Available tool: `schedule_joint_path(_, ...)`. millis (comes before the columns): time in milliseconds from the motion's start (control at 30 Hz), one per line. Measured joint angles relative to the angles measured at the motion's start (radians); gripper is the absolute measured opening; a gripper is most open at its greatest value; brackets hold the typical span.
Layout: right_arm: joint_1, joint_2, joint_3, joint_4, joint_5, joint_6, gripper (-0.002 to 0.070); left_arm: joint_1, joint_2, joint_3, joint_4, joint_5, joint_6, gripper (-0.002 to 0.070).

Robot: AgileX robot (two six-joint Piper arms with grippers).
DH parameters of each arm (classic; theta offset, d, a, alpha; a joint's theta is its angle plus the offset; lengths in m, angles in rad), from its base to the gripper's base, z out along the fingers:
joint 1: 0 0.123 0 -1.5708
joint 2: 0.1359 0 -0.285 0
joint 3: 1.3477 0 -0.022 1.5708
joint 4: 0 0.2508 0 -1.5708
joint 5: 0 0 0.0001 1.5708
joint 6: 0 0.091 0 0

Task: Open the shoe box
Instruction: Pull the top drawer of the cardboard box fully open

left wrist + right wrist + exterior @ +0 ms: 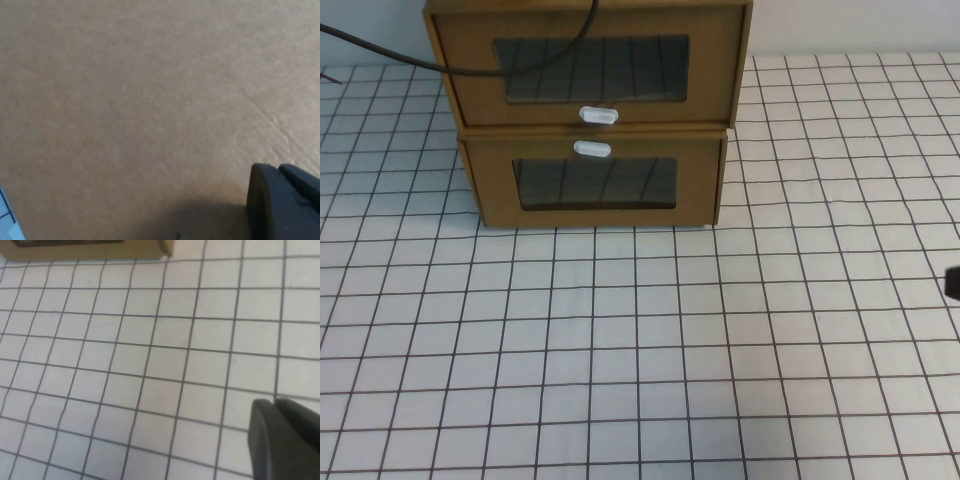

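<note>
A black cable (470, 70) is running in from the far left edge of the high view and crossing the front of the upper shoe box (715, 80), curving up past its dark window. The left gripper (282, 202) is not showing in the high view. Its wrist camera is filling almost wholly with brown cardboard, so it is hanging close against a shoe box, though which one and which face cannot be told, nor whether this gripper is spread or pressed together.

At the far middle-left of the checked table (620, 350), the upper shoe box is sitting squarely on the lower shoe box (695, 180). Both fronts are staying closed, and each is carrying a small white handle: the upper handle (599, 115) below its window, the lower handle (592, 149) just above its own window, the two nearly touching.

The right gripper (953, 283) is peeking in at the right edge, nearer the robot than the boxes. It is hovering over bare checked cloth with its jaws pressed together on nothing, well apart from the boxes, with only the lower box's corner (100, 251) showing far off in its wrist view.
</note>
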Motion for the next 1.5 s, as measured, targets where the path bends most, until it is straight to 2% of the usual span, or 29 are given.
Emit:
schedule_joint_path(200,0.203,0.318,-0.306,-0.098,0.005,0.019,-0.0013,0.0,0.0,0.0,0.0,0.0,-0.002,-0.0002)
schedule_joint_path(467,0.587,0.645,-0.708,-0.593,0.031,0.267,-0.0013,0.0,0.0,0.0,0.0,0.002,-0.002,-0.0002)
schedule_joint_path(600,0.708,0.73,-0.788,-0.829,-0.003,0.302,-0.0009,0.0,0.0,0.0,0.0,0.006,-0.002,-0.0002)
schedule_joint_path(667,0.748,0.759,-0.799,-0.937,-0.048,0.306,0.0015,0.0,0.0,-0.002,0.0,0.008,-0.002,-0.0002)
schedule_joint_path(733,0.767,0.78,-0.801,-1.022,-0.093,0.309,0.0072,0.0,0.0,-0.002,0.0,0.012,-0.002,-0.0002)
schedule_joint_path(867,0.771,0.82,-0.805,-1.17,-0.195,0.309,0.023,0.0,0.0,-0.002,0.0,0.014,-0.002,-0.0002)
schedule_joint_path(967,0.771,0.843,-0.805,-1.238,-0.245,0.309,0.0291,0.0,0.0,-0.002,0.0,0.014,-0.002,-0.0002)
schedule_joint_path(1267,0.771,0.914,-0.805,-1.379,-0.404,0.312,0.0311,0.0,0.0,-0.002,0.0,0.016,-0.002,-0.0002)
schedule_joint_path(1500,0.742,0.981,-0.836,-1.402,-0.448,0.321,0.0295,0.0,0.0,-0.002,0.0,0.016,-0.002,-0.0002)
